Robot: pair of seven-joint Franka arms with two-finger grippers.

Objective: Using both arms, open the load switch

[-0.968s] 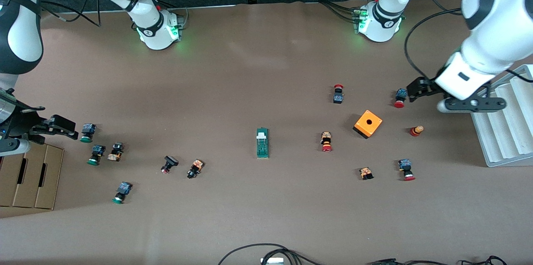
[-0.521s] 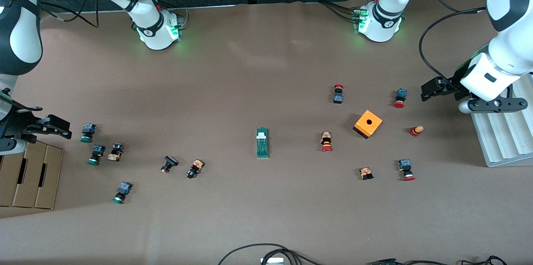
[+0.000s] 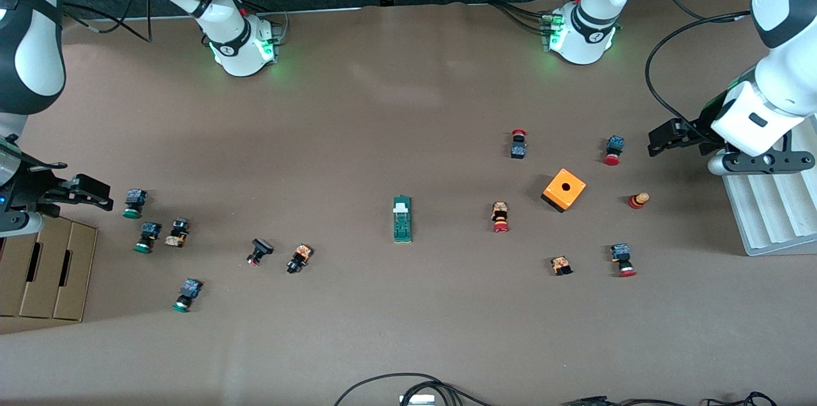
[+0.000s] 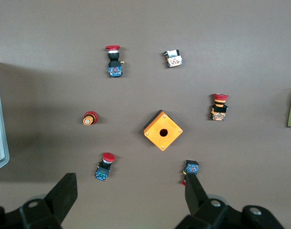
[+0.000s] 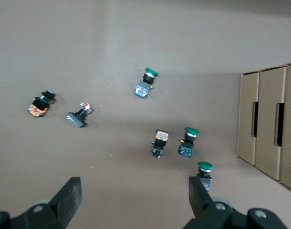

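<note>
The load switch [image 3: 402, 219] lies flat mid-table [image 3: 383, 106], white end toward the robots' bases, touched by neither arm. The left gripper [image 3: 660, 140] hangs over the table's left-arm end, just beside a white tray [image 3: 775, 202], fingers [image 4: 64, 193] spread wide and empty — an orange cube [image 4: 163, 130] and red-capped buttons (one at [image 4: 105, 166]) lie below it. The right gripper [image 3: 89, 193] hovers beside cardboard boxes [image 3: 48, 269] and a green-capped button [image 3: 133, 203], its fingers [image 5: 69, 195] wide open, holding nothing.
</note>
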